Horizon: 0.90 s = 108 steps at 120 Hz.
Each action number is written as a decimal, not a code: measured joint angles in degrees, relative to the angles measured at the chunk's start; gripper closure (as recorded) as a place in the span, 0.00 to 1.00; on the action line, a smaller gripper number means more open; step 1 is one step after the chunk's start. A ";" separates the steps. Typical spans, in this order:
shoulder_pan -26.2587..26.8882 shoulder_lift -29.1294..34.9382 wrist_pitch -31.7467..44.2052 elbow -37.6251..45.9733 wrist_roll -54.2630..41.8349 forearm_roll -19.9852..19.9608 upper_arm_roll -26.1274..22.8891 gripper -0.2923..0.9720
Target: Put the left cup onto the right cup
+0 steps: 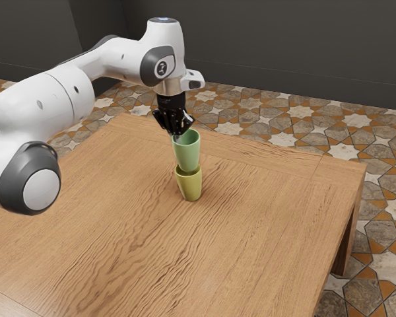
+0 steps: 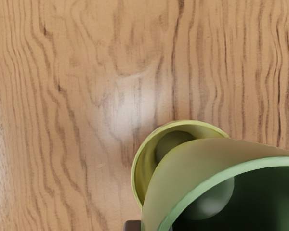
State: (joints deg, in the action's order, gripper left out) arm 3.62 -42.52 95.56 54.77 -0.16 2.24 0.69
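Gripper (image 1: 180,130) clasping green cup (image 1: 187,153), inside yellow cup (image 1: 190,185)

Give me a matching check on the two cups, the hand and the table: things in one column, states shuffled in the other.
Things:
1. green cup
2. yellow cup
3. hand
4. table

States:
A. stands on the wood, holding another cup's bottom
B. pinches a rim from above
C. tilted, its bottom sunk in another cup
D. carries the stack

Pairs: 1-C, 2-A, 3-B, 4-D
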 joint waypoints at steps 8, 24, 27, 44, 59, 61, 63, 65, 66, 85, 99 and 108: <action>-0.01 -0.09 0.01 0.75 0.06 0.00 -0.05 0.85; -0.02 -0.20 0.22 1.92 0.22 -0.01 -0.15 0.85; -0.02 -0.22 0.32 2.11 0.24 -0.02 -0.15 0.85; -0.12 -0.16 0.70 3.65 0.33 -0.26 -0.15 0.60; -0.21 0.91 0.85 4.00 0.36 -0.13 0.14 0.44; -0.08 1.50 0.86 4.30 0.37 -0.06 0.18 0.42; 0.03 2.31 0.88 4.89 0.37 0.06 0.21 0.41; 0.13 3.13 0.89 5.53 0.38 0.18 0.22 0.39; 0.17 3.63 0.89 5.94 0.38 0.26 0.23 0.39; 0.66 17.07 0.97 19.12 0.45 1.07 0.13 0.31; 2.36 27.66 0.99 32.94 0.51 1.17 0.11 0.27; 3.49 33.36 1.00 39.40 0.51 1.22 0.10 0.26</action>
State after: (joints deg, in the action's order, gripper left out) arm 7.11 -9.15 96.56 94.17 0.35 3.47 0.79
